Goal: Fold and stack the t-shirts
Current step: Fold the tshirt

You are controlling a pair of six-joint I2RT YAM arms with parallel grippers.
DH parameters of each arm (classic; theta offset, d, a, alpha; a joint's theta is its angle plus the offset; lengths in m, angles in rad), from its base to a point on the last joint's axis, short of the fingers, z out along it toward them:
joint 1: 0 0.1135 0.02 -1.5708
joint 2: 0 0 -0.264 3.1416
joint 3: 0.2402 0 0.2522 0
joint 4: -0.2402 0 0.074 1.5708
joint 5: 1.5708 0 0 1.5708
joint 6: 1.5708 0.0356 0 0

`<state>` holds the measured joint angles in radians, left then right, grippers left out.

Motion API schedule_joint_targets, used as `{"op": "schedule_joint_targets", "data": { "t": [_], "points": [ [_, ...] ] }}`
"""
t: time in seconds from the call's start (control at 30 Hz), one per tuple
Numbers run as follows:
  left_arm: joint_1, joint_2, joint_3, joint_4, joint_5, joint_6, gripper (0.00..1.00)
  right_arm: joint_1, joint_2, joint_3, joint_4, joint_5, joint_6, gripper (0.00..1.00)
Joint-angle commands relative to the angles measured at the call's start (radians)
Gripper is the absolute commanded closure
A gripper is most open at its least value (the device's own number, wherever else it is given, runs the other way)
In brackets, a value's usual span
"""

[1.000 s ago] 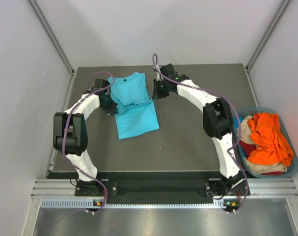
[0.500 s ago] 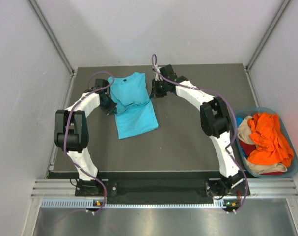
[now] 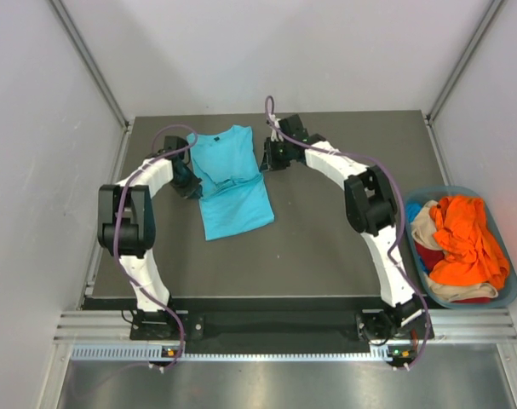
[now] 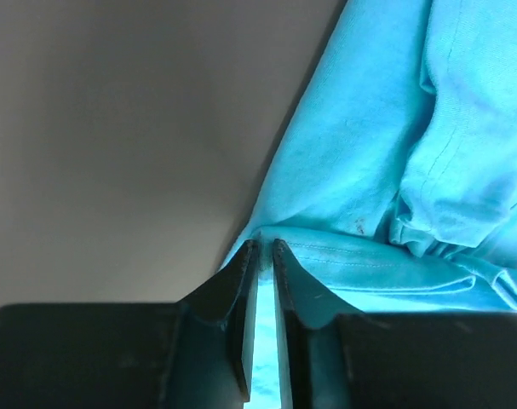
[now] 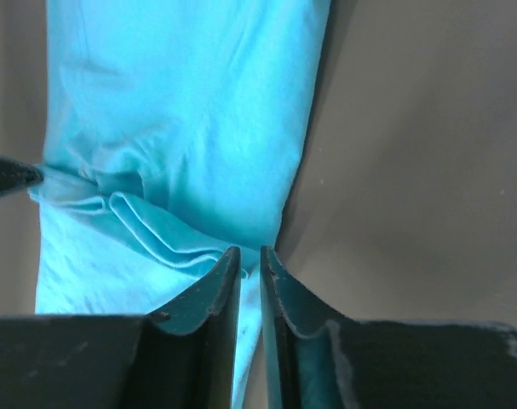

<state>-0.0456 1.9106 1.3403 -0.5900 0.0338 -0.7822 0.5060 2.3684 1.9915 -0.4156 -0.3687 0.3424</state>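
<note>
— Well, the left gripper (image 4: 264, 247): how do its jaws stand?
— A thin slit apart, tips on the turquoise t-shirt's (image 3: 232, 183) left edge. The right gripper (image 5: 250, 253) is just as narrow at the opposite edge.
— And the shirt?
— Partly folded, on the table's (image 3: 343, 247) far half.
— The basket (image 3: 507, 294)?
— At the table's right, heaped with t-shirts (image 3: 467, 239): orange over red and beige.
</note>
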Motion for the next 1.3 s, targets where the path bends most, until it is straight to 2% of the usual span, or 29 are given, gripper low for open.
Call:
{"op": "schedule_joint_targets", "data": {
  "t": [0.0, 0.07, 0.13, 0.23, 0.37, 0.53, 0.9, 1.07, 1.27],
  "points": [
    [0.012, -0.042, 0.049, -0.027, -0.075, 0.023, 0.79, -0.023, 0.017, 0.102, 0.029, -0.015, -0.016, 0.74],
    [0.013, -0.068, 0.060, -0.051, -0.104, 0.032, 0.76, -0.033, -0.007, 0.098, 0.015, -0.012, -0.020, 0.64],
    [0.013, -0.123, 0.048, -0.050, -0.101, 0.049, 0.76, -0.040, -0.047, 0.064, 0.008, -0.003, -0.031, 0.60],
    [0.003, -0.212, -0.089, 0.034, 0.010, 0.080, 0.76, -0.046, -0.133, -0.028, 0.006, -0.018, -0.068, 0.56],
    [-0.005, -0.271, -0.209, 0.128, 0.072, 0.100, 0.81, -0.044, -0.227, -0.152, 0.004, -0.042, -0.111, 0.59],
    [-0.005, -0.257, -0.259, 0.179, 0.126, 0.121, 0.91, -0.046, -0.207, -0.155, -0.005, -0.113, -0.114, 0.64],
    [-0.005, -0.130, -0.173, 0.191, 0.170, 0.101, 0.93, -0.047, -0.192, -0.165, 0.031, -0.134, -0.062, 0.67],
    [-0.004, -0.058, -0.090, 0.202, 0.158, 0.084, 0.93, -0.044, -0.241, -0.253, 0.041, -0.138, -0.037, 0.57],
    [0.006, 0.068, 0.074, 0.127, 0.032, 0.081, 0.93, -0.046, -0.354, -0.420, 0.063, -0.134, -0.095, 0.48]
  ]
}}
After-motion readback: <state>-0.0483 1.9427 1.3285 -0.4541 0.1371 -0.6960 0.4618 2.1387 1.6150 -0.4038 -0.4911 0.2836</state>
